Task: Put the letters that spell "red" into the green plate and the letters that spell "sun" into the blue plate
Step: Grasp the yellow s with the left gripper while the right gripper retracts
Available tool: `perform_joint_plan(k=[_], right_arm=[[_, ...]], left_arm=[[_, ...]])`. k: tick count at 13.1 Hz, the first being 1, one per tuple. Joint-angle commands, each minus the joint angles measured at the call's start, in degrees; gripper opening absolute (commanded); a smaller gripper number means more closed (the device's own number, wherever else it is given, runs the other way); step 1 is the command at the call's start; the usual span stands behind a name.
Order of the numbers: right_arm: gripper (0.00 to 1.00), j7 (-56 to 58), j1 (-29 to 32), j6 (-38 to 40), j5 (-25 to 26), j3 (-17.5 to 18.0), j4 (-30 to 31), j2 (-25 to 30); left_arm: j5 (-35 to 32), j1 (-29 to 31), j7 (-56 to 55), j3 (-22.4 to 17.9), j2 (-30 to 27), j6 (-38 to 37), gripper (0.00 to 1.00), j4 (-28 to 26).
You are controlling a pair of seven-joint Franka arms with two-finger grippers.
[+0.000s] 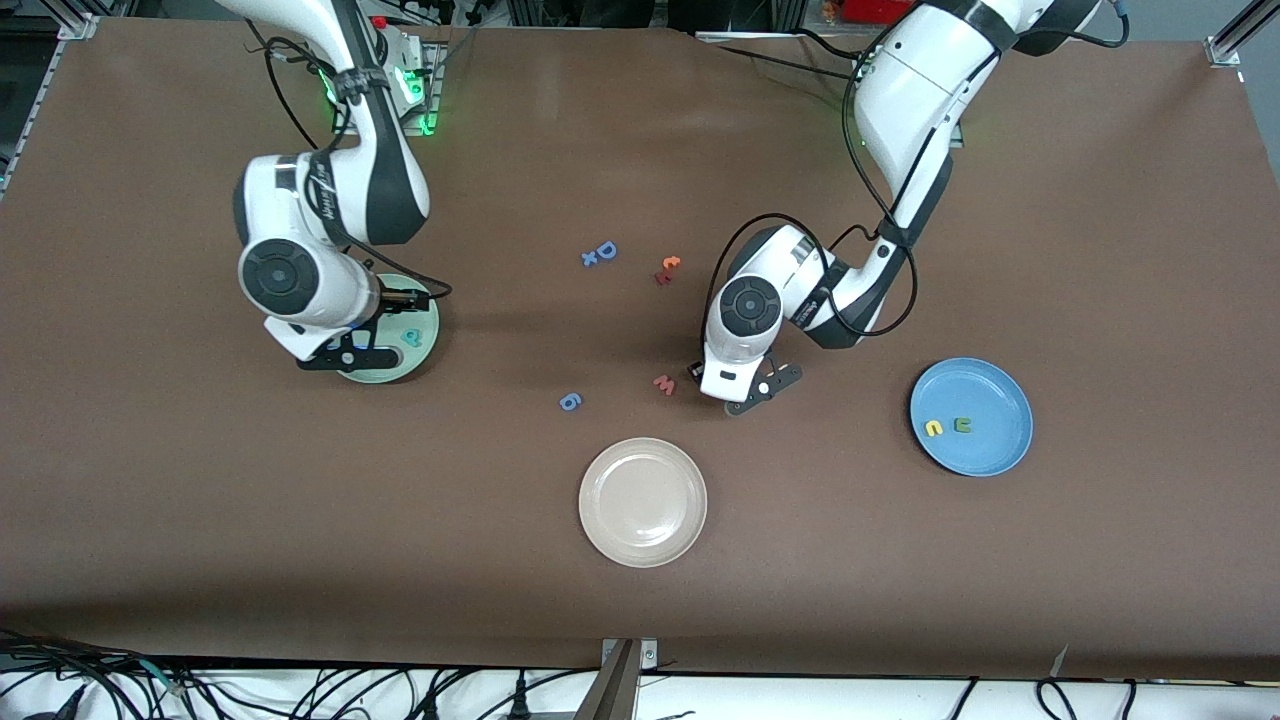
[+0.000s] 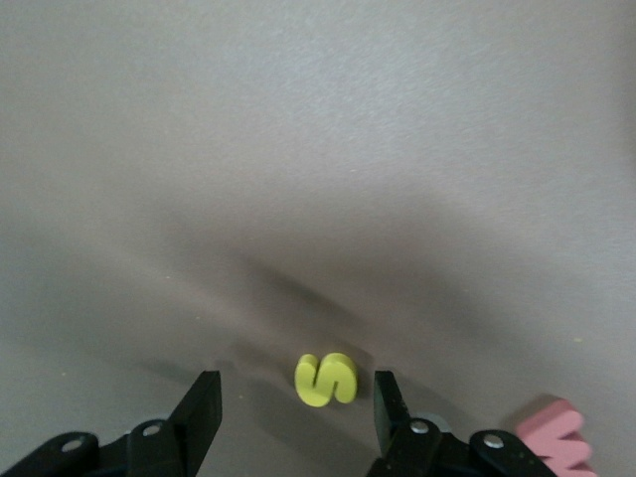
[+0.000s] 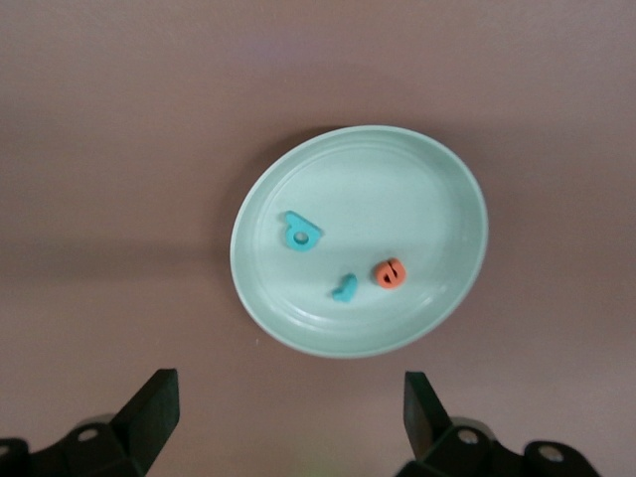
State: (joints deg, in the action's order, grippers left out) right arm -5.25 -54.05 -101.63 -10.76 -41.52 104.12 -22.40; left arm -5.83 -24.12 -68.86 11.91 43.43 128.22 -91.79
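The green plate [image 3: 437,199] holds a teal "d" [image 3: 299,233], a teal "r" [image 3: 345,289] and an orange "e" [image 3: 391,273]. My right gripper [image 3: 288,397] hangs open above that plate's edge [image 1: 400,365] with nothing between its fingers. My left gripper [image 2: 295,397] is low over the table, open, and a yellow "s" [image 2: 326,380] lies between its fingers, touching neither. The front view hides the "s" under the left hand [image 1: 750,392]. The blue plate [image 1: 990,390], at the left arm's end, holds a yellow "n" [image 1: 933,427] and a dark green "u" [image 1: 963,425].
A pink "w" [image 1: 665,384] lies right beside the left gripper. A cream-white plate [image 1: 643,502] sits nearer the front camera. A blue "D" with a small x [image 1: 600,252], a red-orange letter pair [image 1: 667,268] and a blue "6" shape [image 1: 570,402] lie mid-table.
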Motion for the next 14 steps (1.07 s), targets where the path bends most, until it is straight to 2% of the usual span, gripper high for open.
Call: perform_joint_plan(k=[1,3,4,6,7,9,12,14], right_arm=[[1.00,4.4,0.0,6.2,-0.6,-2.2,-7.3,0.2],[1.00,4.4,2.4,10.7,-0.9,-1.6,-12.7,0.4],[1.00,4.4,5.1,13.4,-0.6,0.4,-15.2,2.2],[1.00,4.5,15.9,16.6,1.5,9.3,-19.0,5.5],[1.00,4.5,19.0,16.6,3.6,13.0,-19.0,7.4],[1.00,4.4,24.7,15.5,6.7,18.5,-19.0,9.3],[1.00,4.2,37.1,12.1,6.9,27.9,-18.8,12.2],[1.00,4.3,42.3,9.0,7.9,33.3,-17.0,15.9]], left_arm=[[-1.3,-0.1,-0.3,0.2,0.6,-0.6,0.70,2.4],[-1.6,-0.5,-0.2,0.2,0.8,-0.5,0.69,2.5],[-1.6,-0.5,-0.2,0.2,0.9,-0.3,0.69,2.5],[-1.6,-0.5,-0.2,0.1,1.0,0.3,0.68,2.3],[-1.7,-0.5,-0.2,0.1,1.0,0.3,0.68,2.2],[-2.0,-0.5,-0.1,0.1,1.2,0.4,0.67,2.1],[-3.3,-0.5,-0.2,0.1,1.5,0.4,0.66,2.0],[-3.3,-0.5,-0.2,0.1,1.7,0.5,0.66,2.0]])
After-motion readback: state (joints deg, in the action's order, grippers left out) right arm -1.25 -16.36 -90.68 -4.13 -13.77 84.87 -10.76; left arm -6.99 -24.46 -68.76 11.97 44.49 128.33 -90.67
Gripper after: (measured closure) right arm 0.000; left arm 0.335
